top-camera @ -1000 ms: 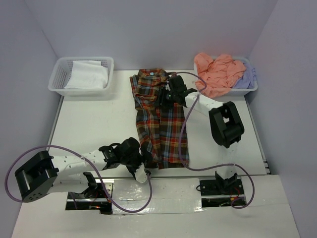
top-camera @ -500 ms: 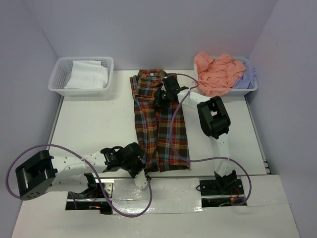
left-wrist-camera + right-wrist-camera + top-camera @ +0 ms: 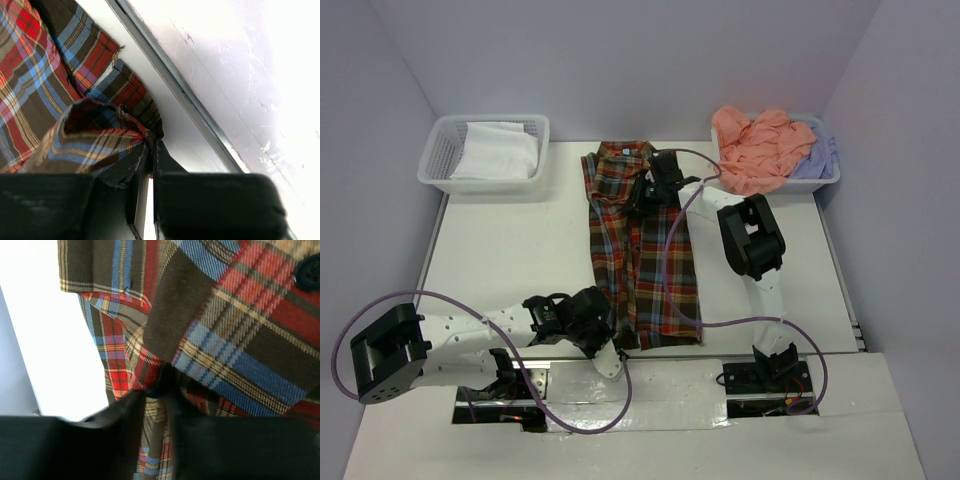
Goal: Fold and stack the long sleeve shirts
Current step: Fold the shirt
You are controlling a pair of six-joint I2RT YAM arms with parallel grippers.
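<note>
Found left gripper [image 3: 150,146] clamped, fingers almost together, on hem of plaid shirt [image 3: 645,250] at 6 o'clock; right gripper [image 3: 162,382] slightly open at its chest.

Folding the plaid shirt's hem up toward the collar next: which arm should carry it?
Left, probably. The left gripper pinches the plaid shirt at its near hem corner. The right gripper is at the chest, so it is better suited to anchoring.
</note>
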